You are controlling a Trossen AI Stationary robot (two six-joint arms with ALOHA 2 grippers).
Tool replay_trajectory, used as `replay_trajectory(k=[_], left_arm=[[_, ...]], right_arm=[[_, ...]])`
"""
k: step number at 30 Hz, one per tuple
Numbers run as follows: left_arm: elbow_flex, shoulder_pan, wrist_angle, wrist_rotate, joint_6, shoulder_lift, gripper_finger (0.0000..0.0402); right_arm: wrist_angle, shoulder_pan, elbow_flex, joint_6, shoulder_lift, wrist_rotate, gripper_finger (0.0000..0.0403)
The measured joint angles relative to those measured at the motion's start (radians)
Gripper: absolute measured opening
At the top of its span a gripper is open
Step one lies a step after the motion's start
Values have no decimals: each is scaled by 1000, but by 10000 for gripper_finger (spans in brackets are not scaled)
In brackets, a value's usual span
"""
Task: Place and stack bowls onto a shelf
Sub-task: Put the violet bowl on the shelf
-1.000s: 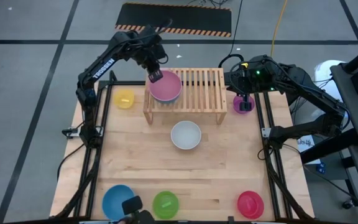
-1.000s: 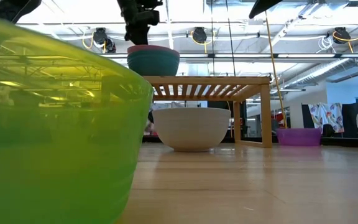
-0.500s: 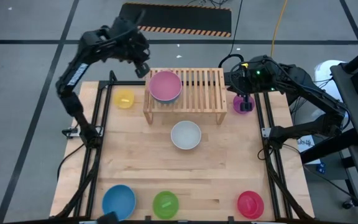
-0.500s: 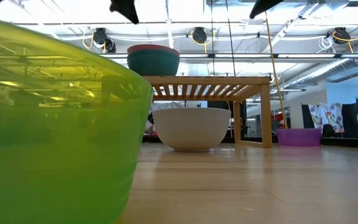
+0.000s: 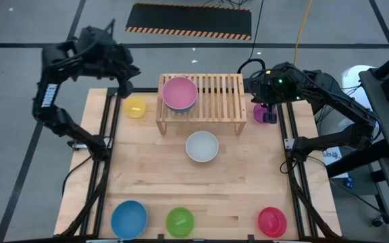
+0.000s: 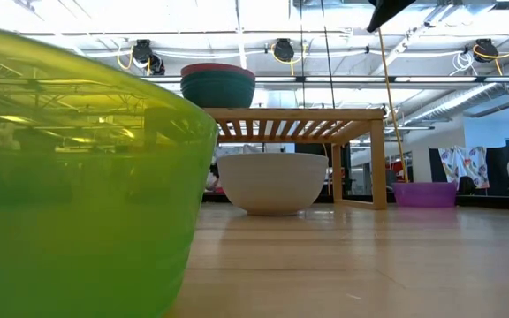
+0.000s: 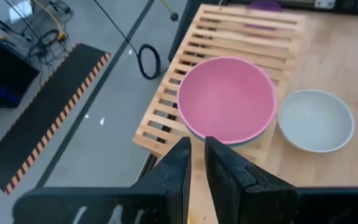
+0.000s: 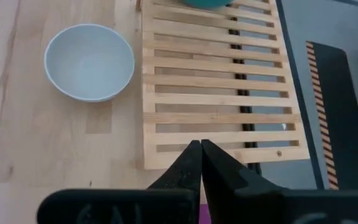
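Left pincer point(image 5: 125, 90): raised over the bench's far-left corner, just beside the yellow bowl; its two fingers point(image 7: 180, 163) stand a narrow gap apart with nothing between them.
Yellow bowl point(image 5: 135, 106): far left on the bench point(image 5: 154, 182), left of the shelf.
Blue bowl point(image 5: 128, 219): near-left corner of the bench.
Lime green bowl point(image 5: 179, 221): near edge, right of the blue bowl; it fills the left of the low view.
Shelf point(image 5: 215, 94): light-wood slatted rack at the far middle of the bench.
Pink bowl point(image 5: 179, 92): on the left end of the shelf top, nested in the teal bowl point(image 6: 218, 89).
White bowl point(image 5: 202, 146): on the bench just in front of the shelf, upright.
Red bowl point(image 5: 272, 221): near-right corner.
Purple bowl point(image 5: 261, 113): far right on the bench, just right of the shelf.
Right pincer point(image 5: 271, 116): raised well above the purple bowl, fingers point(image 8: 191, 159) clenched together; it does not grip the rim.
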Motion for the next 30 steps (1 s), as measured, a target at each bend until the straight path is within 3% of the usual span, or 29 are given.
replay_trajectory(k=[7,12,20,24,30], left_arm=[[0,-18,0,0,-26,-63,53],[0,-17,0,-1,-25,-91,53],[0,-17,0,-1,-7,-132,53],[0,-17,0,-1,-7,-144,53],[0,-17,0,-1,-6,-150,53]], right_arm=[[-51,0,0,19,-2,151,63],[-157,15,0,26,-16,112,88],[-351,73,-8,185,-30,108,91],[-324,76,-69,224,-34,138,91],[-305,51,-257,317,-32,299,91]])
